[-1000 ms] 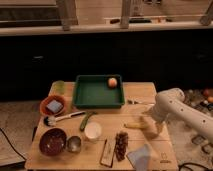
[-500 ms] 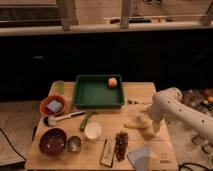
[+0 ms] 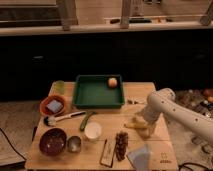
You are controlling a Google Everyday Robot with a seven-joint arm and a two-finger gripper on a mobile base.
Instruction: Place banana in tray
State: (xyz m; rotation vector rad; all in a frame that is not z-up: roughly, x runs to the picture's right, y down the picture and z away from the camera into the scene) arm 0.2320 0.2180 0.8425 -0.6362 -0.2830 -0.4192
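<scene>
The banana (image 3: 132, 125), small and pale yellow, lies on the wooden table (image 3: 110, 120) right of centre, below the tray. The dark green tray (image 3: 90, 92) stands at the table's back middle with a small round orange fruit (image 3: 113, 82) in its far right corner. My gripper (image 3: 144, 128) comes down from the white arm (image 3: 165, 106) on the right and sits at the banana's right end, low over the table.
An orange bowl (image 3: 53, 105) with a blue sponge stands at the left. A brush (image 3: 62, 119), a thin green vegetable (image 3: 86, 120), a white cup (image 3: 92, 131), a dark bowl (image 3: 52, 141), a metal cup (image 3: 74, 144), a pine cone (image 3: 121, 145) and a pale bag (image 3: 140, 156) fill the front.
The arm has shifted slightly left towards the banana. The other things have not moved.
</scene>
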